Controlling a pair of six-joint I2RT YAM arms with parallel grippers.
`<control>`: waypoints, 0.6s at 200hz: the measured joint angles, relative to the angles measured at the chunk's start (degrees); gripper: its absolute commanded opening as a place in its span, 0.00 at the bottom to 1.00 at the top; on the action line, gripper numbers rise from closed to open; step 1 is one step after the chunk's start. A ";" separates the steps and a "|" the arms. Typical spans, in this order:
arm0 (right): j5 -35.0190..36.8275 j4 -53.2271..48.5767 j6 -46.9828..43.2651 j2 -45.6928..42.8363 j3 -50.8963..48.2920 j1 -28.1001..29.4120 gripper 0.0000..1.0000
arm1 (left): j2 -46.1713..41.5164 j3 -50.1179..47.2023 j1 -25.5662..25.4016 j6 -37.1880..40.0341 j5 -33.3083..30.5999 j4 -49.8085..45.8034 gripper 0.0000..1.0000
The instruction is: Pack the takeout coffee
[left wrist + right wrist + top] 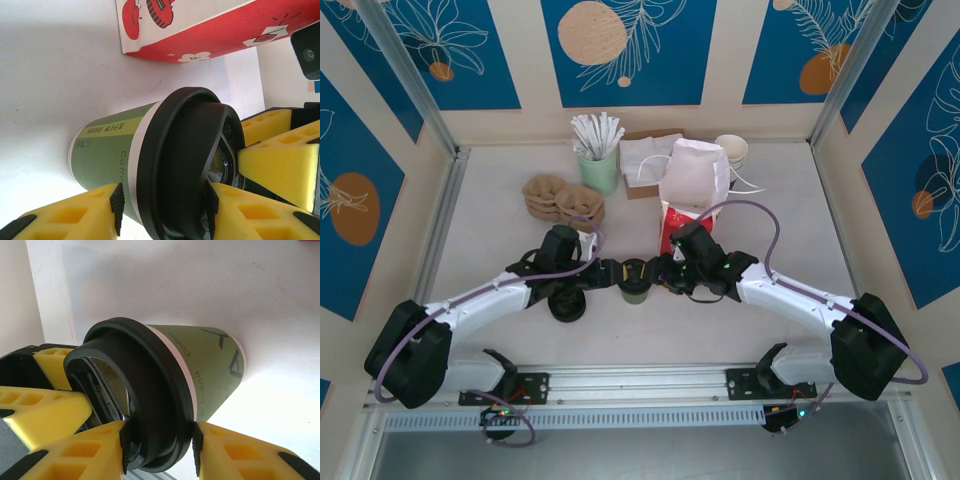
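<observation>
The takeout coffee (634, 281), an olive-green cup with a black lid, stands upright mid-table between both arms. My left gripper (613, 272) reaches it from the left with its jaws turned vertical. One pad (116, 207) lies beside the cup wall, a little short of the lid's rim, and the other touches the lid's top, so this gripper is open around the lid (180, 165). My right gripper (663, 273) comes from the right. Its pads (196, 447) are closing on the lid (145, 400) at the top and by the rim. The red-and-white paper bag (692, 190) stands just behind.
A green cup of white sticks (598, 160), brown pulp carriers (563, 200), a brown box with napkins (645, 160) and white paper cups (731, 150) line the back. A low black disc (567, 305) sits under my left arm. The bag's red base (210, 30) lies near the cup.
</observation>
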 measured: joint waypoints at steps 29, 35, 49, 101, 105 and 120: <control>0.17 -0.24 0.31 0.17 0.22 0.00 0.36 | 0.02 -0.24 0.00 0.02 0.02 0.46 0.46; 0.20 -0.31 0.42 0.22 0.28 0.00 0.36 | 0.07 -0.31 0.00 0.02 0.02 0.66 0.46; 0.20 -0.28 0.52 0.42 0.31 0.00 0.36 | 0.33 -0.37 0.00 0.04 0.20 1.09 0.45; 0.20 -0.28 0.90 0.52 0.35 0.00 0.35 | 0.52 -1.18 0.00 0.07 0.72 2.86 0.43; 0.20 -0.28 0.92 0.52 0.35 0.00 0.35 | 0.52 -1.27 0.00 0.07 0.79 3.02 0.43; 0.20 -0.26 1.11 0.52 0.35 0.00 0.35 | 0.52 -1.60 0.02 0.07 0.85 3.67 0.43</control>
